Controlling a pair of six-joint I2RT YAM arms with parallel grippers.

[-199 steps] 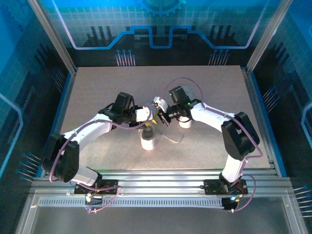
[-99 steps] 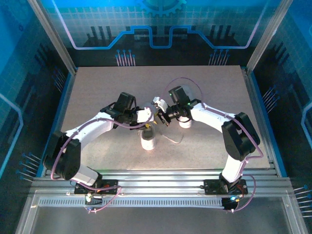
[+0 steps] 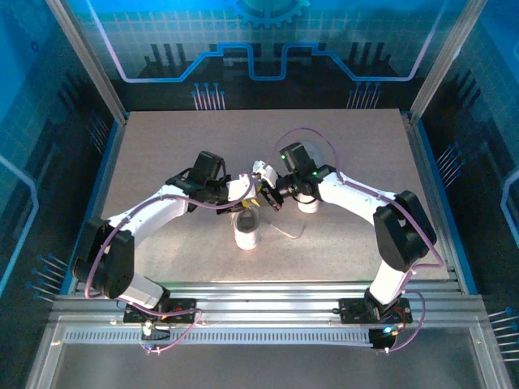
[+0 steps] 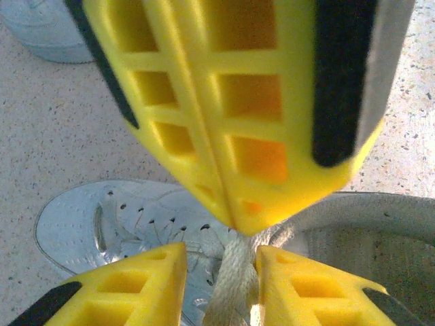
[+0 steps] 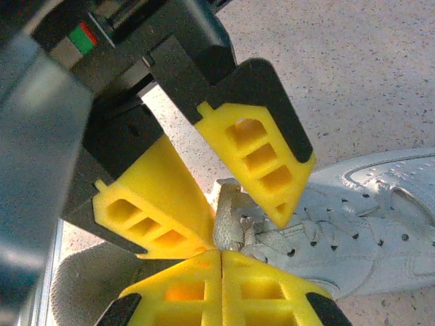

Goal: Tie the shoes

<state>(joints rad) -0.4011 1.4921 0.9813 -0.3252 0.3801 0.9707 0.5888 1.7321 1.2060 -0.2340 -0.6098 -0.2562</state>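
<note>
One white shoe (image 3: 246, 232) stands on the table just below both grippers, its perforated toe (image 4: 102, 221) clear in the left wrist view. A second shoe (image 3: 308, 204) lies partly under the right arm. My right gripper (image 5: 221, 255) is shut, and a raised strand of the lace (image 5: 228, 217) runs up to its tips. My left gripper (image 4: 221, 261) straddles that same lace (image 4: 234, 278). Its jaws stand narrow but open, with the lace against one finger (image 4: 306, 285) and a gap on the other side. Over the shoe in the top view, the left gripper (image 3: 253, 197) and right gripper (image 3: 265, 194) almost touch.
Bare speckled tabletop (image 3: 162, 146) surrounds the shoes. A loose lace end (image 3: 290, 235) trails on the table to the right of the near shoe. Metal frame posts (image 3: 89, 65) and the railed front edge (image 3: 259, 292) bound the work area.
My left gripper has stayed in place, and its jaws have narrowed around the lace. The right gripper has stayed shut in place.
</note>
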